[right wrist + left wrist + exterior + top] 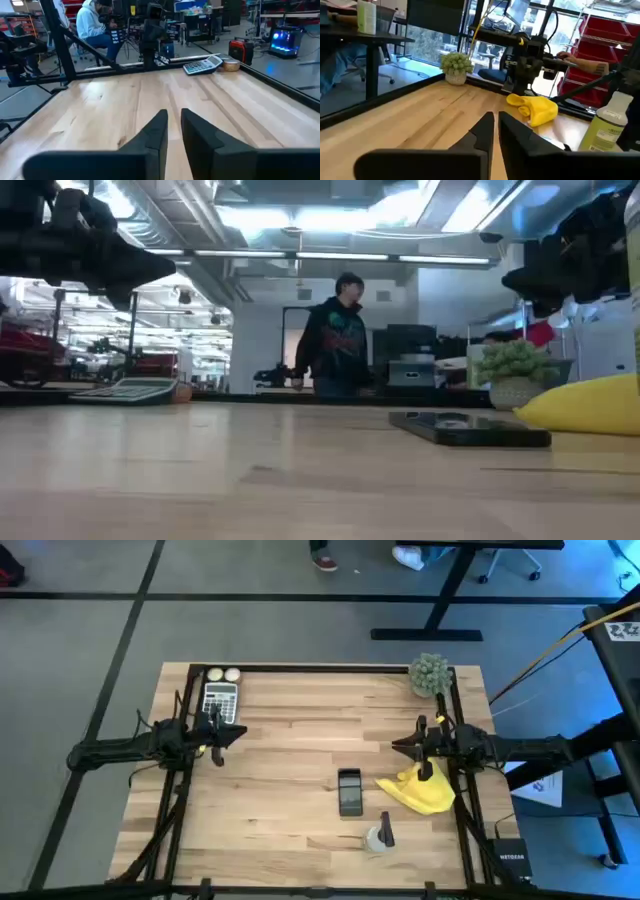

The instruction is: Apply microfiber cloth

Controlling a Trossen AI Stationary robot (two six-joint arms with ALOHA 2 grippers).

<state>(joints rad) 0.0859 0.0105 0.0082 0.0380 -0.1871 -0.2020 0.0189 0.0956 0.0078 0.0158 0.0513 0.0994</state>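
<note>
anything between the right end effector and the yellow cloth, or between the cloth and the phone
Nothing visible in either gap. The right end effector hangs just above the microfiber cloth with only air between them, and bare wood separates the cloth from the black smartphone. The spray bottle lies nearer the front edge, off that line.

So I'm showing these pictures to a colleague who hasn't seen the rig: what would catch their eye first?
Probably the bright yellow microfiber cloth, crumpled on the wooden table under the right end effector, with the black smartphone lying just beside it. Next, the two dark arms facing each other across the table, the left end effector near the calculator. A small green potted plant marks the far right corner.
</note>
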